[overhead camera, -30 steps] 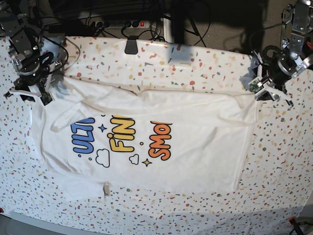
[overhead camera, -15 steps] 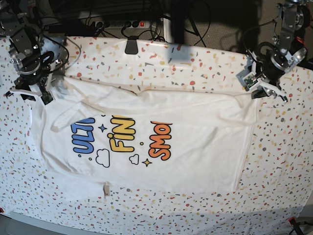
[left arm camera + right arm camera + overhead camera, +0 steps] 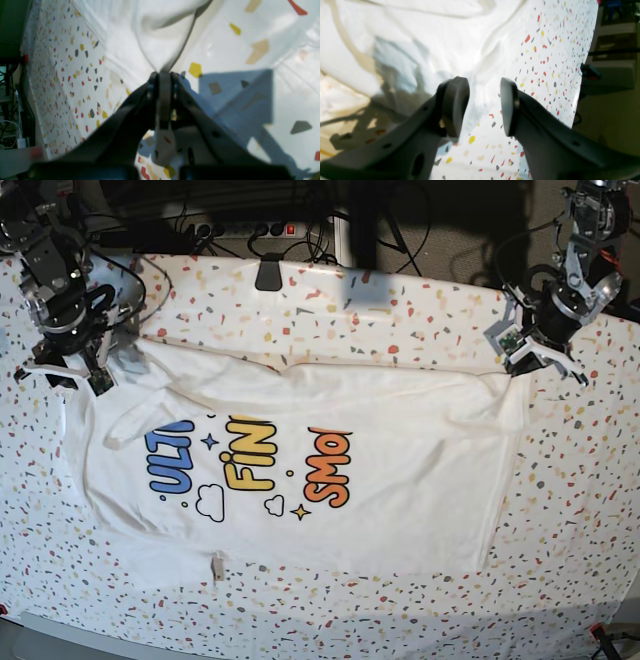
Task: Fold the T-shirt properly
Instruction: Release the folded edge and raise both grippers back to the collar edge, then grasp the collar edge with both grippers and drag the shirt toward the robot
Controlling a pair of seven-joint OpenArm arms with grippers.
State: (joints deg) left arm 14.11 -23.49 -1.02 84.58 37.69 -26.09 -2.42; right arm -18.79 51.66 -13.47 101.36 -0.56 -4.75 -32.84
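Note:
The white T-shirt (image 3: 350, 470) lies spread on the table with its blue, yellow and orange print facing up. My left gripper (image 3: 520, 368) is at the shirt's far right corner in the base view. In the left wrist view this gripper (image 3: 163, 75) is shut on a pinch of the T-shirt (image 3: 160, 37), which rises from between its tips. My right gripper (image 3: 85, 375) hovers at the shirt's far left corner. It (image 3: 482, 107) stands open over the edge of the T-shirt (image 3: 420, 37), with nothing between its fingers (image 3: 456, 107).
The speckled tablecloth (image 3: 400, 320) covers the whole table. A black clamp (image 3: 268, 275) sits on the table's back edge. Behind it lie a power strip (image 3: 250, 227) and cables. The front table edge runs along the bottom of the base view.
My left gripper has moved in a little toward the shirt's right corner and shut on the cloth. My right gripper has barely shifted and stays open.

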